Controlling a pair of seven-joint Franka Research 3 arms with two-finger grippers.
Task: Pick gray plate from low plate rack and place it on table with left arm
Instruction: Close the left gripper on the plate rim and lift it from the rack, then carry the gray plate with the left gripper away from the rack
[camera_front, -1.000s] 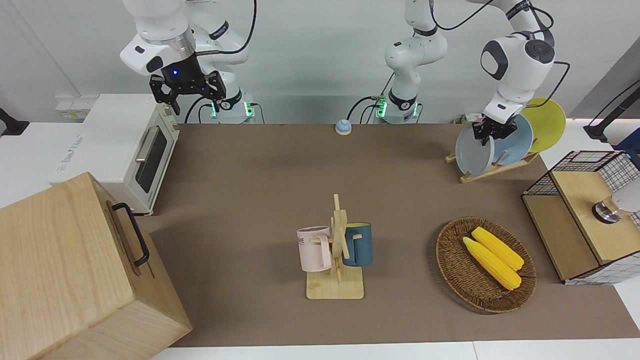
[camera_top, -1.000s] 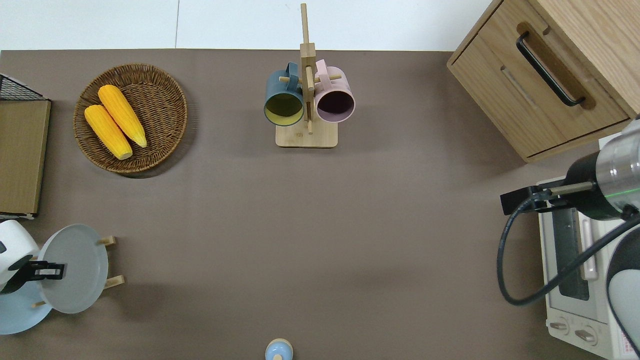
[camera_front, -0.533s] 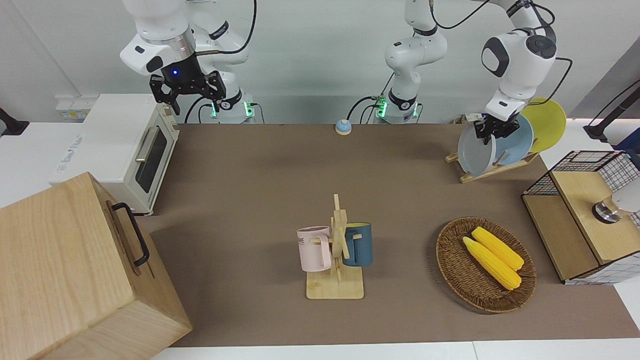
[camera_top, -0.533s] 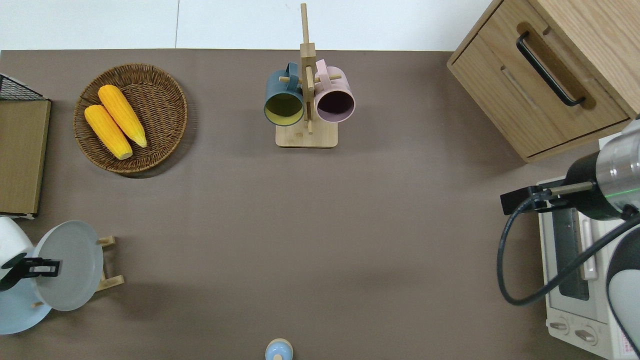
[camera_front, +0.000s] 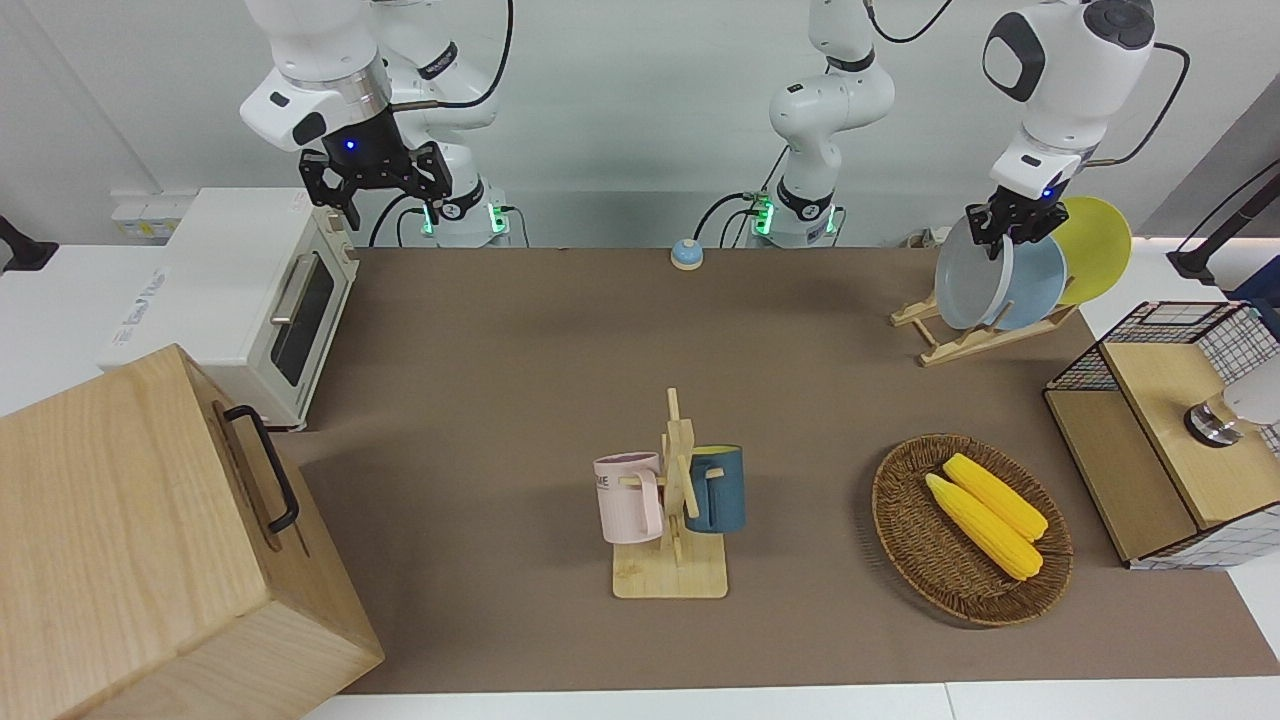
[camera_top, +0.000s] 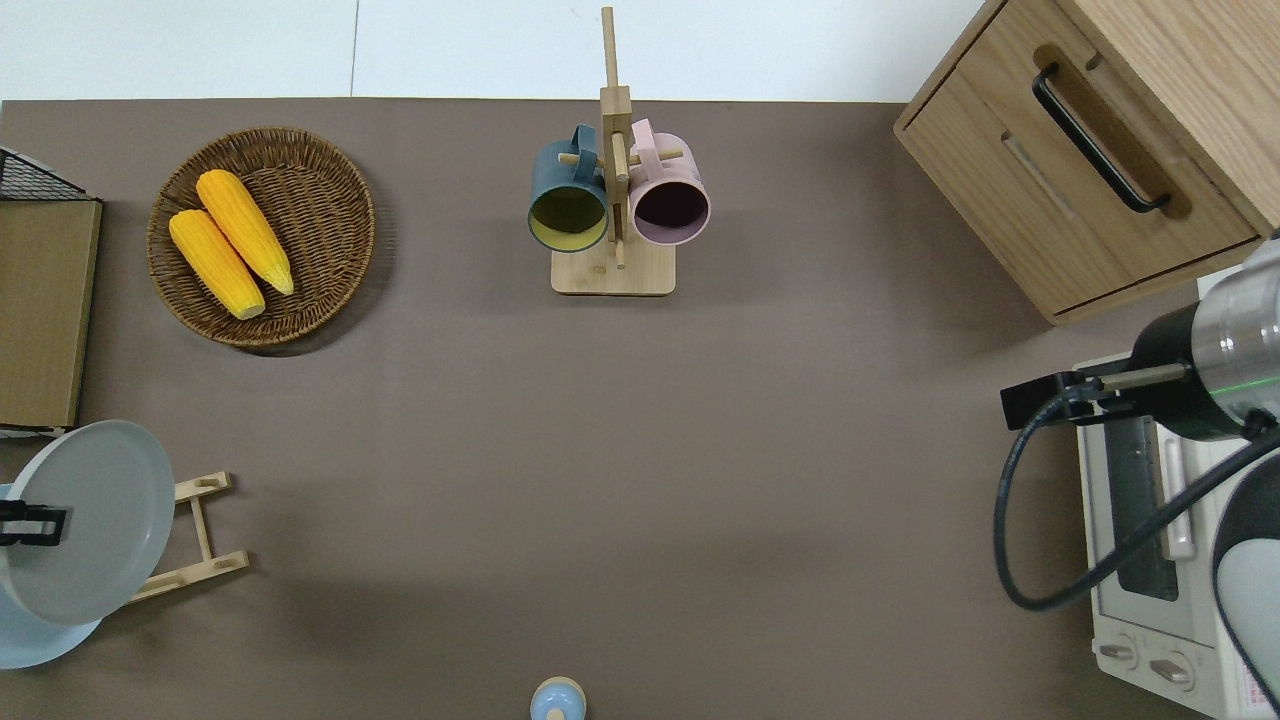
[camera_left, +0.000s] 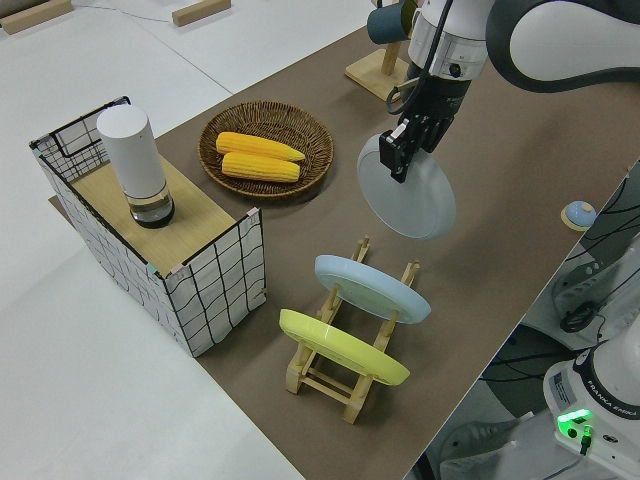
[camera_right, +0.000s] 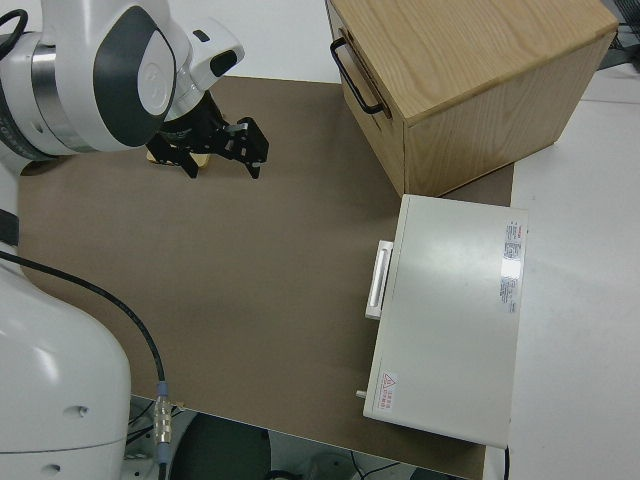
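My left gripper (camera_front: 997, 233) is shut on the upper rim of the gray plate (camera_front: 972, 288) and holds it tilted in the air, lifted out of the low plate rack (camera_front: 962, 345). In the overhead view the gripper (camera_top: 25, 522) and the plate (camera_top: 95, 520) are over the rack (camera_top: 195, 530), at the left arm's end of the table (camera_front: 500, 350). The left side view shows the plate (camera_left: 412, 198) clear of the rack's (camera_left: 340, 378) pegs, held by the gripper (camera_left: 398, 160). My right arm is parked, its gripper (camera_front: 372, 190) open.
A sky-blue plate (camera_front: 1042, 285) and a yellow plate (camera_front: 1100, 245) stay in the rack. A wicker basket (camera_front: 900, 520) with corn, a wire-framed box (camera_front: 1170, 430), a mug stand (camera_front: 672, 500), a toaster oven (camera_front: 250, 290), a wooden cabinet (camera_front: 150, 540) and a small bell (camera_front: 686, 254) stand on the table.
My left gripper has risen with the gray plate, lifting it out of the rack's slot and toward the left arm's end of the table. The right arm has not moved.
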